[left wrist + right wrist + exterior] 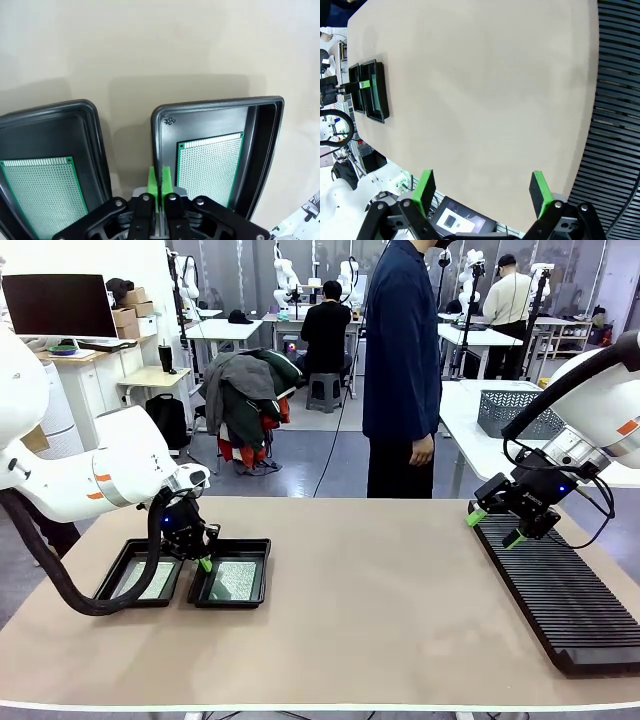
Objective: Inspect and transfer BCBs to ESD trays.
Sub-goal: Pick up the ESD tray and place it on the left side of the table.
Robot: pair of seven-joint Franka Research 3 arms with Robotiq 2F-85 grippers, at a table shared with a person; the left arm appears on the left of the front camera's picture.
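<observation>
A broad table (380, 600) with a plain beige top stretches across the front view, and here is what sits on it. Over on the robot's left, two shallow black ESD trays (233, 573) lie side by side, long edges almost touching, close to the near-left part of the top. Each tray holds one of the BCBs (209, 167), lying flat on its floor. Way over on the right, well apart from the trays, a long black ribbed rack (555, 595) runs along the table's edge, front to back.
</observation>
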